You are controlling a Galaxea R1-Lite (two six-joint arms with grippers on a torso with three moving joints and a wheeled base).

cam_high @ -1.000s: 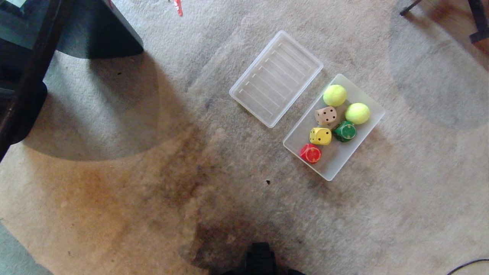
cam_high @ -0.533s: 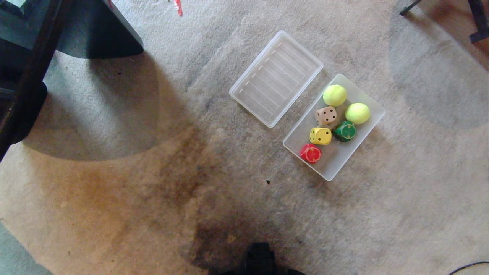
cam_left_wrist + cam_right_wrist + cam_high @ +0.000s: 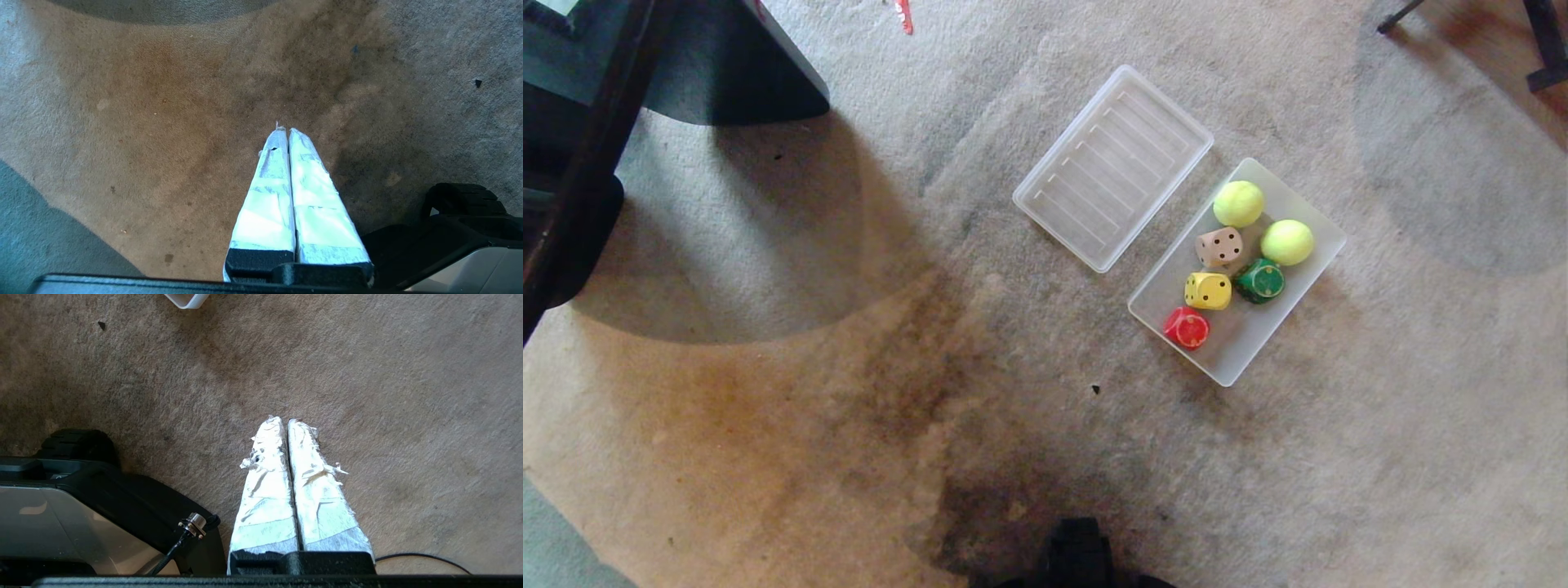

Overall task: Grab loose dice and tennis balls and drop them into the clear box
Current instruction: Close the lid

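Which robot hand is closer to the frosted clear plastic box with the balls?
Right. The right gripper hangs shut over carpet with the frosted clear plastic box corner in its view; the left gripper sees only carpet.

Head view: no change found across the three frames. The box [image 3: 1311, 214], the dice and balls in it, and the lid [image 3: 1112, 167] lie exactly where they lay a second ago. Framing identical; no arm has entered the view.
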